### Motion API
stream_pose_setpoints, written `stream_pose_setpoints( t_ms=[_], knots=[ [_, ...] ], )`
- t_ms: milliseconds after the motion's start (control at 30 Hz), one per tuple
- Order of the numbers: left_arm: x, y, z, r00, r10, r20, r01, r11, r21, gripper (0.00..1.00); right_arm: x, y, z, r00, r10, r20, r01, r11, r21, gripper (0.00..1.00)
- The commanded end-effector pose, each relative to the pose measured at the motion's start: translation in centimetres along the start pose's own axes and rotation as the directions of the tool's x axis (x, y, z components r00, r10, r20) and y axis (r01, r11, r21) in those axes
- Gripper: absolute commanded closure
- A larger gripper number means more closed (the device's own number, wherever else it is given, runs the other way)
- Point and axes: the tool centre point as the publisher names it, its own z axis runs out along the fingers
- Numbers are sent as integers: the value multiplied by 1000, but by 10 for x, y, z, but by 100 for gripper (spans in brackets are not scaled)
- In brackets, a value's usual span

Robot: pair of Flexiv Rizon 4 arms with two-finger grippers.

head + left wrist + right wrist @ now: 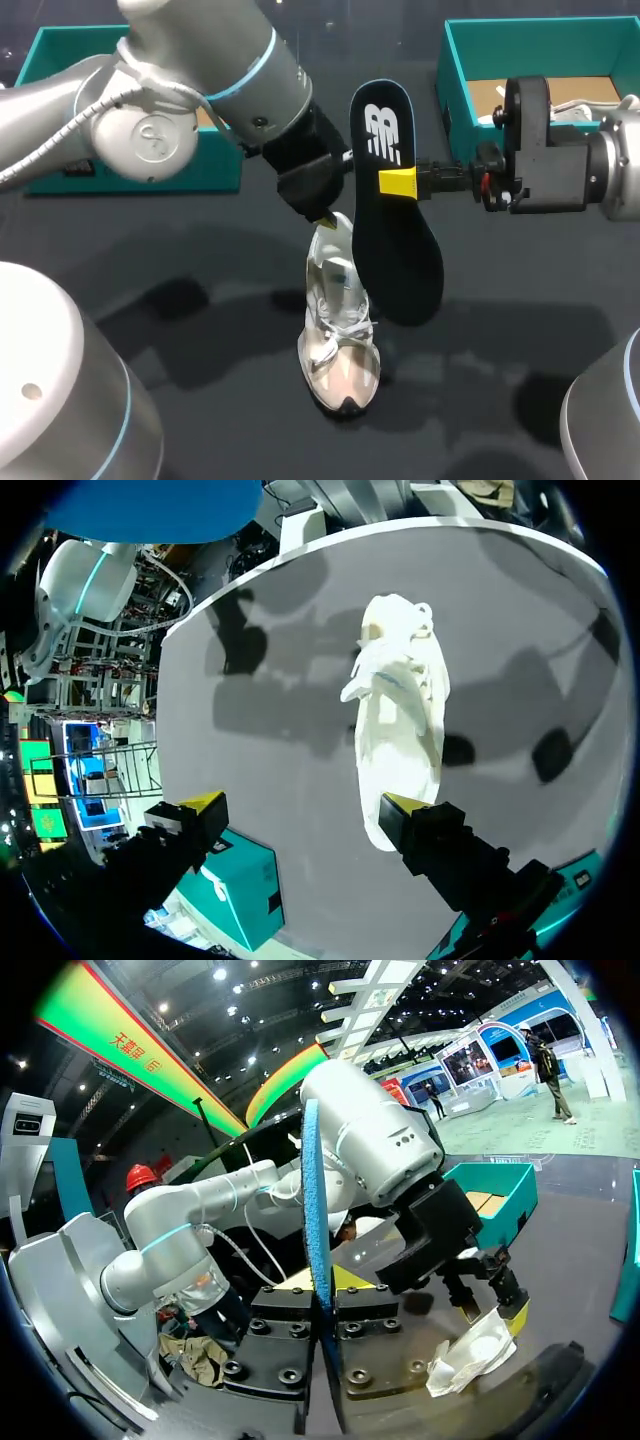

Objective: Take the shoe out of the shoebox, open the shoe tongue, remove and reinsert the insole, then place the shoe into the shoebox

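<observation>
A white shoe [338,340] stands upright on the dark table [150,330], toe toward the near edge. My left gripper [325,213] hangs just above its heel. In the left wrist view that gripper [300,805] is open wide, with the shoe [400,730] ahead of it and the heel close by one finger. My right gripper [398,182] is shut on a black insole [400,250], held on edge in the air beside and above the shoe. The right wrist view shows the insole [312,1190] edge-on between the fingers [285,1305], with the shoe [470,1355] lower down.
An open teal shoebox [470,60] stands at the back right behind my right arm. A second teal box part [130,160] lies at the back left under my left arm, and shows near the left gripper [240,885].
</observation>
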Motion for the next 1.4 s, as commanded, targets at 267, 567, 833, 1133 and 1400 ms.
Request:
stream_pose_setpoints(
  t_ms=[267,567,833,1133,1400],
  knots=[
    [-13,20,-34,915,8,402,-53,993,102,0,0,-1,1,1000,0,1,0,1000,-1,100],
    [-46,24,-66,803,29,595,-140,980,141,0,0,-1,1,1000,0,1,0,1000,-1,100],
    [-46,24,-66,803,29,595,-140,980,141,0,0,-1,1,1000,0,1,0,1000,-1,100],
    [-50,19,-79,677,16,735,-79,996,51,0,0,-1,1,1000,0,1,0,1000,-1,100],
    [-53,30,-94,618,3,786,7,1000,-9,0,-14,3,-6,999,40,-8,-40,999,-4,100]
  ],
)
